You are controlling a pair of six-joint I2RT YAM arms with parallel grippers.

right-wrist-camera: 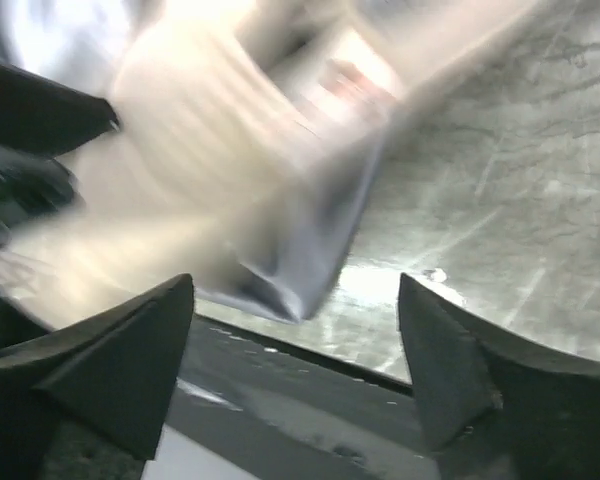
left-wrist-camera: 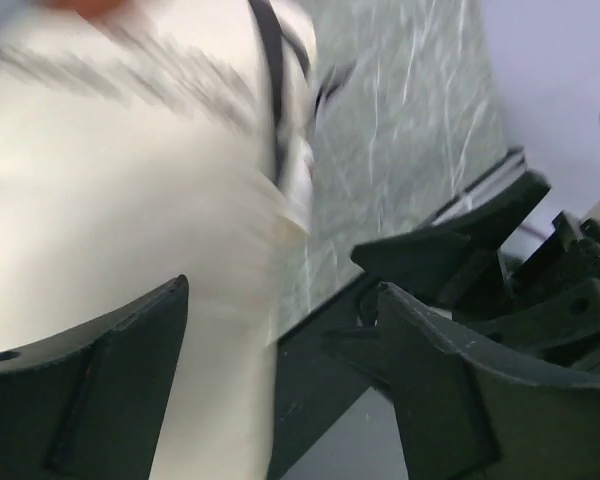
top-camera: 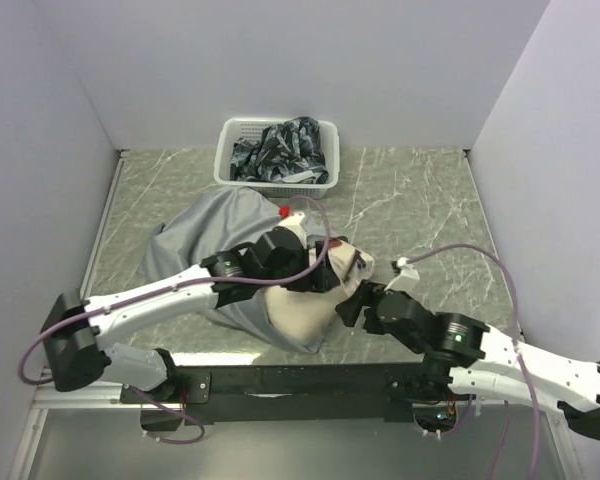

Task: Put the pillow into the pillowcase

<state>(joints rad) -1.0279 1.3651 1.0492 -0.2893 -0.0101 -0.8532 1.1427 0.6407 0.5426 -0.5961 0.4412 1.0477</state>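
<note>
- Worktop [top-camera: 420, 200], grey-green and veined, carries everything; both arms reach onto it from its near edge.
- The left hand [top-camera: 332, 280] comes in from the left. Its wrist camera shows its two fingers [left-wrist-camera: 120, 360] spread apart with nothing between them, so it is open and grips nothing.
- The right hand [top-camera: 352, 304] comes in from the right and sits just beside the left one. Its own view, which is blurred, also shows the jaws spread wide and empty.
- The pillow [top-camera: 300, 312], cream and soft, lies under and beside both hands, near the worktop's front edge. Its near end bulges out bare, and more cream shows farther back beside the left wrist.
- The pillowcase [top-camera: 205, 235], plain grey, wraps the pillow's left and far parts and lies rumpled toward the far left. In the right wrist view a grey fold runs along the pillow's edge.
- Judgement: the stuffing step is in hand, roughly midway, with the pillow part in and part out.
- The next move, as I judge it, calls for a fresh grip. One hand could take the case's open hem while the other presses the bare end inward, or both could draw the hem over it. Loose cloth may slip or bunch.
- Farthest back, well apart from the work, a white basket [top-camera: 225, 150] holds a dark patterned cloth [top-camera: 280, 150], which is no part of this task.
</note>
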